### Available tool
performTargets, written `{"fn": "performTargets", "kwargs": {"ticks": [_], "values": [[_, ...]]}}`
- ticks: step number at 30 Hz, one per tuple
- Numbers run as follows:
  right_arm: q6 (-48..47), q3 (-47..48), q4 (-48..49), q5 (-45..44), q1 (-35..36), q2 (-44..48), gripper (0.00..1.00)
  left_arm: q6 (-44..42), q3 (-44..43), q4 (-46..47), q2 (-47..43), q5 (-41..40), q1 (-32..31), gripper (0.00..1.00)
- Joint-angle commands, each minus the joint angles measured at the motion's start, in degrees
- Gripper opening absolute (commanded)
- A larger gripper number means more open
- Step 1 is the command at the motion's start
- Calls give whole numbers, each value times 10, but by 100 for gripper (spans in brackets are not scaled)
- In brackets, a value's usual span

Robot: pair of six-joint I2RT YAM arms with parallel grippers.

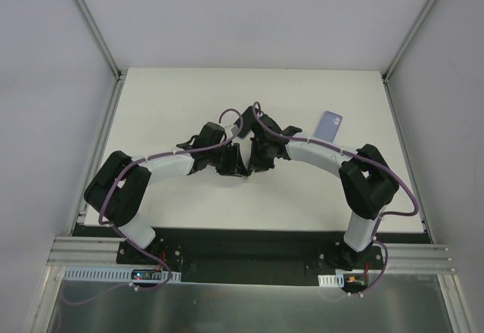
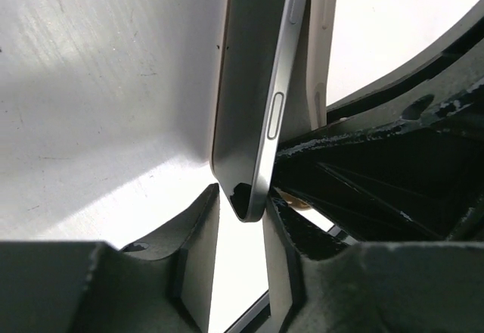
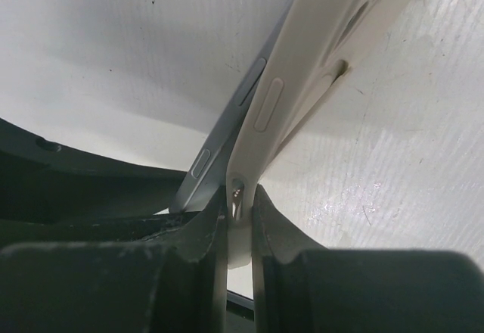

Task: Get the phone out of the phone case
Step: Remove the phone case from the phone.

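Both arms are folded inward, with the grippers positioned tip to tip over the middle of the white table [image 1: 189, 106]. In the top view the held items are mostly hidden by the gripper bodies.

The left gripper [image 2: 242, 210] is part open around the phone [image 2: 253, 83]. A corner of the grey metal frame is between its fingers [image 2: 198, 231], not yet pinched, as seen in the left wrist view. The phone is held on edge above the table surface, with its side buttons turned toward that camera.

The right gripper [image 3: 240, 213] is closed on the phone case [image 3: 310, 60]. The cream rim is clamped between its two fingers, and the case's button bumps are visible along the edge.

Phone and case are held side by side, the case just right of the phone in both wrist views. The phone's buttoned side rail is exposed outside the case rim on that side. Whether the opposite side is seated in the case cannot be told. The black body of the right gripper is seen just right of the phone in the left wrist view.

A flat lilac rectangular item [image 1: 330, 127] is seen lying on the table, to the far right of the grippers and just beside the right arm.
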State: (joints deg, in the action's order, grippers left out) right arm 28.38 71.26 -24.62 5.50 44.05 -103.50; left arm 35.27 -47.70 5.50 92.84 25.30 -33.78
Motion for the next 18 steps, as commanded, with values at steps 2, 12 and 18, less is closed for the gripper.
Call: {"fn": "performTargets", "kwargs": {"ticks": [2, 12, 18], "values": [[1, -35, 36, 43, 19, -44, 1, -30, -20, 0, -14, -120, -10, 28], [-1, -33, 37, 50, 23, -43, 1, -53, -39, -12, -39, -206, -50, 19], [-3, -33, 37, 50, 25, -39, 1, -53, -47, -13, -38, -213, -59, 24]]}}
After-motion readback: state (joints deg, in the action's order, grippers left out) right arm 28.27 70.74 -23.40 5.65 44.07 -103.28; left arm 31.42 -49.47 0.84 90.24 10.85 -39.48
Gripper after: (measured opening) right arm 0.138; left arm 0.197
